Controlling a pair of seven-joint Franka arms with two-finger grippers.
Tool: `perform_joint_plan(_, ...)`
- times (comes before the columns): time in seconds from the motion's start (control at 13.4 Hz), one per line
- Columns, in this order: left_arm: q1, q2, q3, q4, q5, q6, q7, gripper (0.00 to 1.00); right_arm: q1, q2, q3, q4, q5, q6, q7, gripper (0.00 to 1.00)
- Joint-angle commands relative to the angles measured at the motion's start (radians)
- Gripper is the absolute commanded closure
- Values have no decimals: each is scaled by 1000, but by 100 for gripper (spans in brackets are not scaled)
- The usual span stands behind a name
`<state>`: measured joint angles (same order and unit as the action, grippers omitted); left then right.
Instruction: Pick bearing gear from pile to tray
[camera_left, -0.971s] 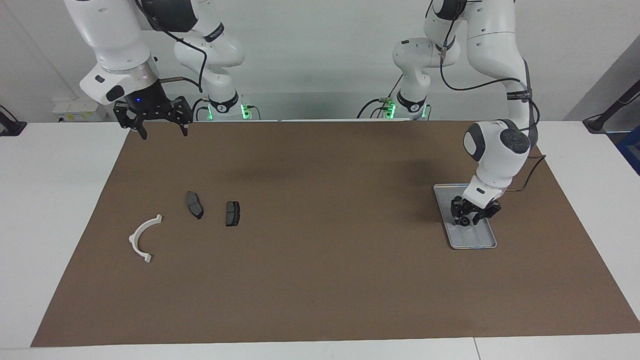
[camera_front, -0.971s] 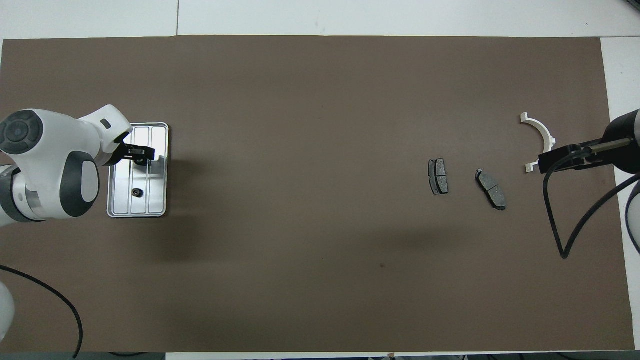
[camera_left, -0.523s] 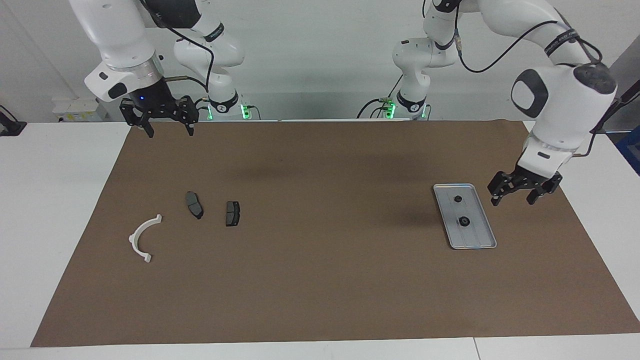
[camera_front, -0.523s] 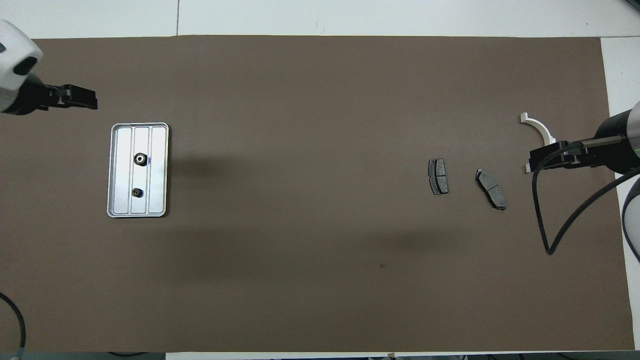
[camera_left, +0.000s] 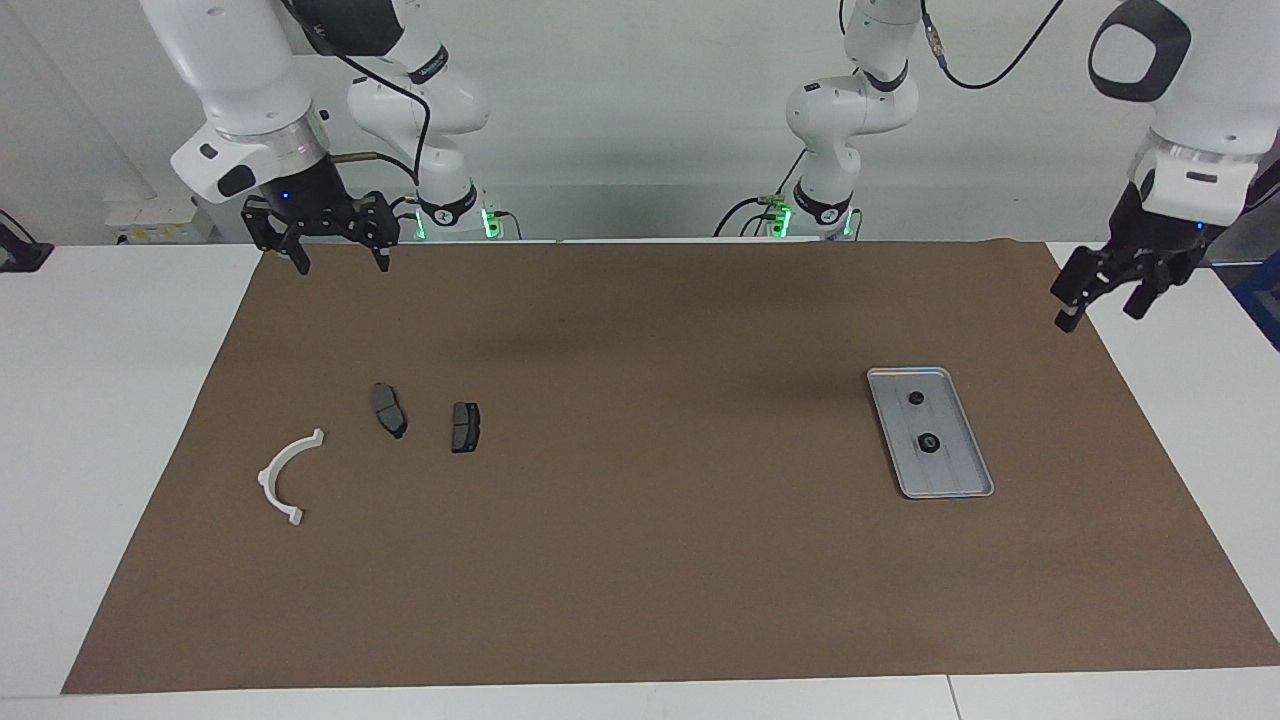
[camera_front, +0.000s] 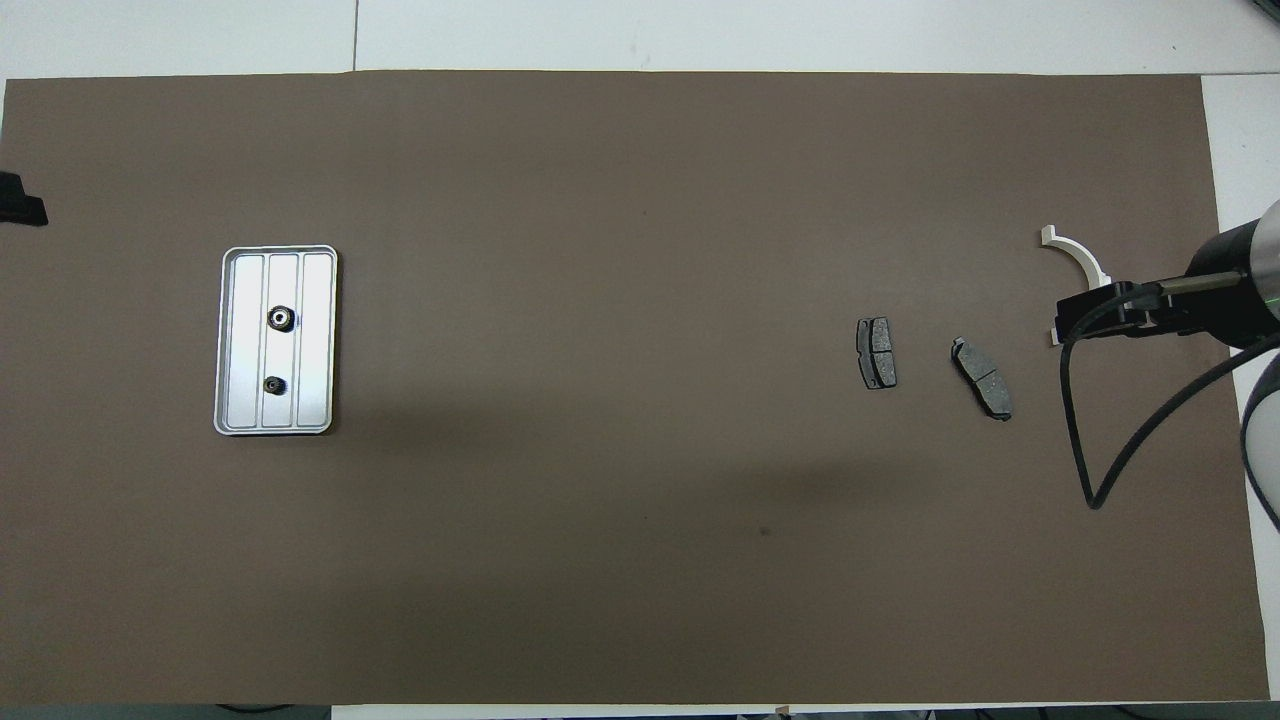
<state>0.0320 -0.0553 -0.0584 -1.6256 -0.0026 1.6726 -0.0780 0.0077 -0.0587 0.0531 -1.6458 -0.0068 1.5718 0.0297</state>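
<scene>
The silver ribbed tray (camera_left: 955, 470) (camera_front: 315, 340) lies toward the left arm's end of the brown mat. In it lies a black round bearing gear (camera_left: 929, 443) (camera_front: 280, 318) with a pale centre. A smaller black round piece (camera_left: 914, 397) (camera_front: 272, 385) sits nearer to the robots. My left gripper (camera_left: 1098, 312) (camera_front: 20, 205) hangs open and empty, high over the mat's edge and well apart from the tray. The pile lies toward the right arm's end: a white plastic arc (camera_left: 285, 478) (camera_front: 1080, 260) and two dark brake pads (camera_left: 389, 409) (camera_left: 465, 427) (camera_front: 982, 378) (camera_front: 876, 353). My right gripper (camera_left: 340, 265) (camera_front: 1105, 312) waits open, raised.
A brown mat (camera_left: 640, 560) (camera_front: 620, 550) covers most of the white table. A black cable (camera_front: 1090, 440) loops down from the right arm. In the overhead view the right gripper covers part of the white arc.
The left gripper rose out of the tray, leaving the bearing gear there, and swung up toward its own end of the table. The right gripper shifted only slightly.
</scene>
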Motion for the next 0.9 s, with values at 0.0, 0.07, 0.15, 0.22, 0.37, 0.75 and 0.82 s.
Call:
perform_joint_plan(0.0, -148, -37, 113, -86, -4, 12, -11, 0, -2, -10, 4, 0, 19, 4, 15, 0)
perform_joint_plan(0.07, -153, -38, 115, -86, -2, -2, -6, 0, -2, -10, 4, 0, 19, 4, 16, 0)
perform_joint_plan(0.15, -150, -40, 114, -86, -4, -11, -6, 0, -2, -10, 4, 0, 19, 4, 16, 0)
perform_joint_plan(0.22, -150, -40, 114, -82, -2, -17, -6, 0, -2, -10, 4, 0, 19, 4, 15, 0)
perform_joint_plan(0.37, -159, -38, 117, -73, -2, -49, -5, 0, -2, -10, 4, 0, 19, 4, 16, 0)
perform_joint_plan(0.75, -159, -17, 118, 0, -4, -131, -6, 0, 11, -10, 4, -2, 21, 4, 15, 0)
perform_joint_plan(0.82, -158, -20, 117, 4, -1, -155, -6, 0, 9, -10, 4, -2, 21, 4, 15, 0)
